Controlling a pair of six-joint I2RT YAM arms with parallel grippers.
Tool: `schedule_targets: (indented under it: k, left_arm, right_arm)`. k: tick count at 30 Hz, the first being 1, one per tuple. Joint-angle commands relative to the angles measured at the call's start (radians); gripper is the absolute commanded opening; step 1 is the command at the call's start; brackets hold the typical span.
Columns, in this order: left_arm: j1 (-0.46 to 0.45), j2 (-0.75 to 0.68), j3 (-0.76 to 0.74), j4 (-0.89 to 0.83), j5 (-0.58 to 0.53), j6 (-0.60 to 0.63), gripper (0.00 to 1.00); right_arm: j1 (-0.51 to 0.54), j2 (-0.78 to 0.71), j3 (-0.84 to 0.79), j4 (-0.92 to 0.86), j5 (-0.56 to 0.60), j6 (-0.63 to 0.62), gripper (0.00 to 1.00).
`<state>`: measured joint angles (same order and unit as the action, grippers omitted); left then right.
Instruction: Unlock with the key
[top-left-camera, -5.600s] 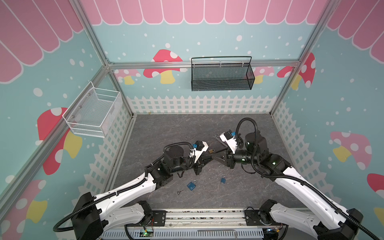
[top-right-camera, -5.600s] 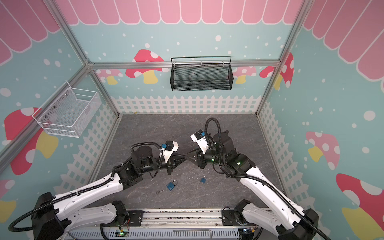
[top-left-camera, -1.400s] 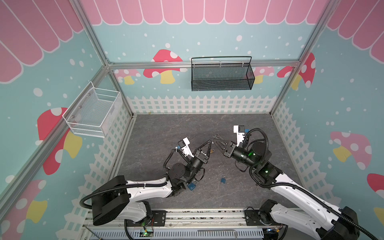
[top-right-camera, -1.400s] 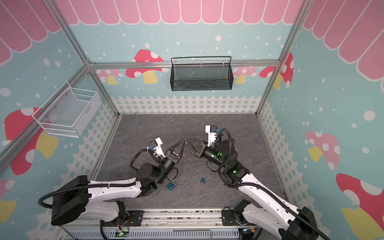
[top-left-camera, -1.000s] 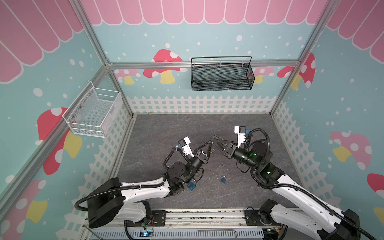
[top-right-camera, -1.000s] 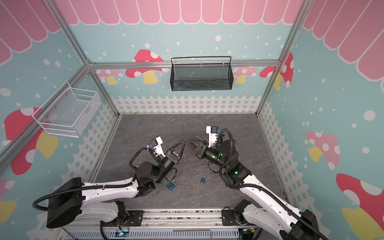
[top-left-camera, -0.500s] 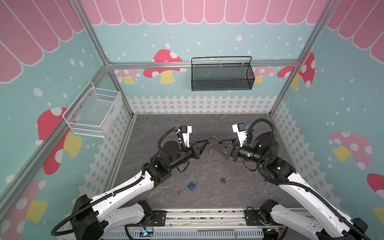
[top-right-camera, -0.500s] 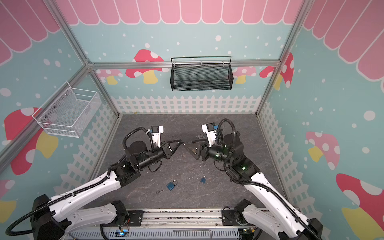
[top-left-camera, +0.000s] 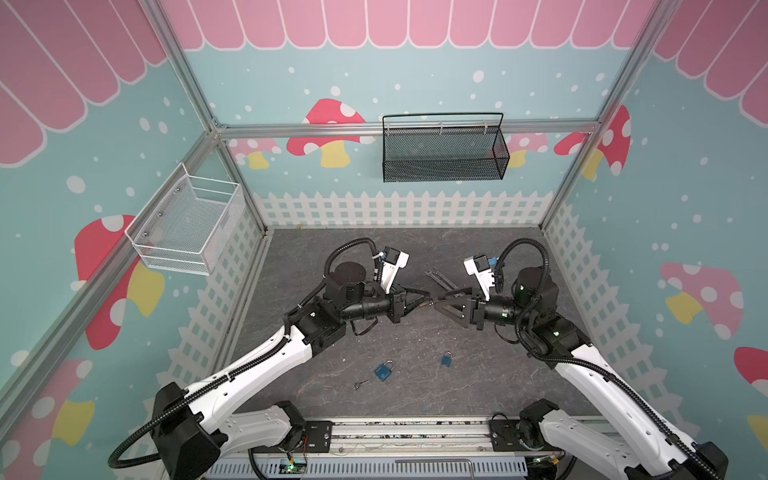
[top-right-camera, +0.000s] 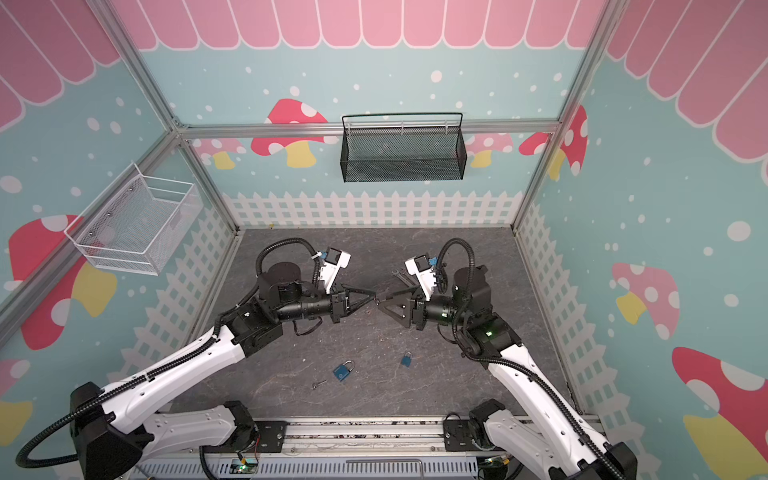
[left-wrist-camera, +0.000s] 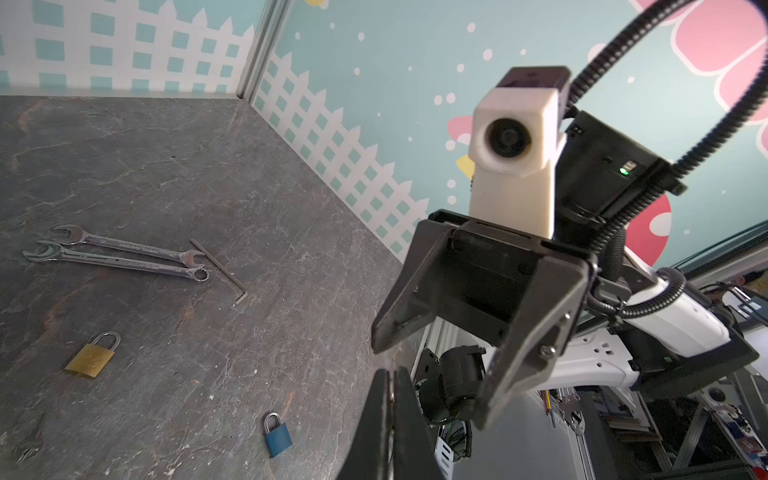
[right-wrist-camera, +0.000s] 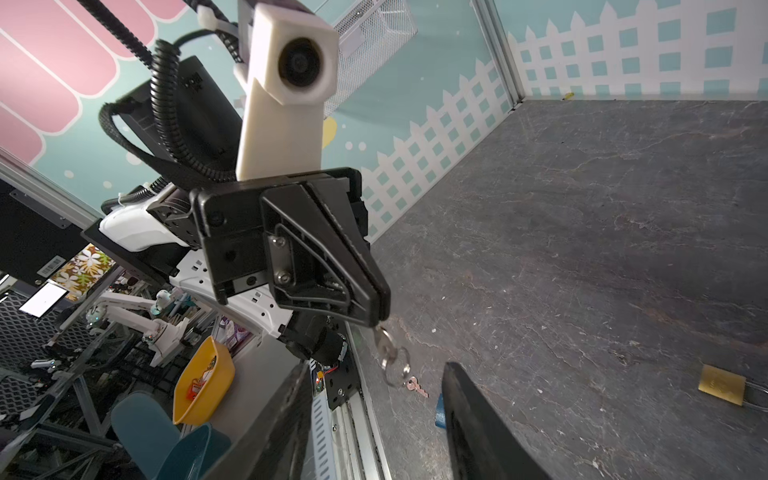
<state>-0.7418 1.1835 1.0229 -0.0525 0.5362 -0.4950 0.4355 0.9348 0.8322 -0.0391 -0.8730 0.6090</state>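
My left gripper (top-left-camera: 427, 300) (right-wrist-camera: 376, 316) is shut on a small silver key (right-wrist-camera: 384, 337), and a key ring (right-wrist-camera: 397, 368) dangles below it. Facing it tip to tip in both top views, my right gripper (top-left-camera: 437, 302) (left-wrist-camera: 430, 382) stands open with nothing between its fingers. A brass padlock (left-wrist-camera: 91, 357) (right-wrist-camera: 723, 388) lies on the grey floor. Two blue padlocks (top-left-camera: 384, 371) (top-left-camera: 446, 359) lie nearer the front rail. In the right wrist view one blue padlock (right-wrist-camera: 439, 411) is partly hidden behind a finger.
Another key (top-left-camera: 361, 384) lies on the floor by the larger blue padlock. Two wrenches (left-wrist-camera: 120, 253) and a hex key (left-wrist-camera: 220, 270) lie further back. A black basket (top-left-camera: 442, 149) and a white basket (top-left-camera: 187, 226) hang on the walls.
Both arms have lifted out of a low forward lean and now hold their grippers level. The two sets of tips have drawn closer together. The left gripper stays shut on the key.
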Motion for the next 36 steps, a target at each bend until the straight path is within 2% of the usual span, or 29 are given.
schedule_targets:
  k: [1,13,24,29,36]
  left_arm:
    - [0.005,0.004,0.044,-0.043,0.069,0.057,0.0]
    - [0.005,0.052,0.099,-0.045,0.13,0.053,0.0]
    - [0.004,0.054,0.114,-0.05,0.142,0.056,0.0]
    - [0.004,0.061,0.121,-0.049,0.15,0.055,0.0]
    - [0.002,0.058,0.124,-0.062,0.145,0.067,0.0]
  right_arm:
    - [-0.026,0.006,-0.025,0.073,-0.088,-0.001,0.5]
    - [-0.04,0.024,-0.053,0.204,-0.201,0.068,0.36]
    - [-0.041,0.04,-0.059,0.241,-0.231,0.085,0.24]
    - [-0.041,0.048,-0.06,0.255,-0.234,0.093,0.22]
    - [-0.042,0.055,-0.065,0.254,-0.227,0.095,0.11]
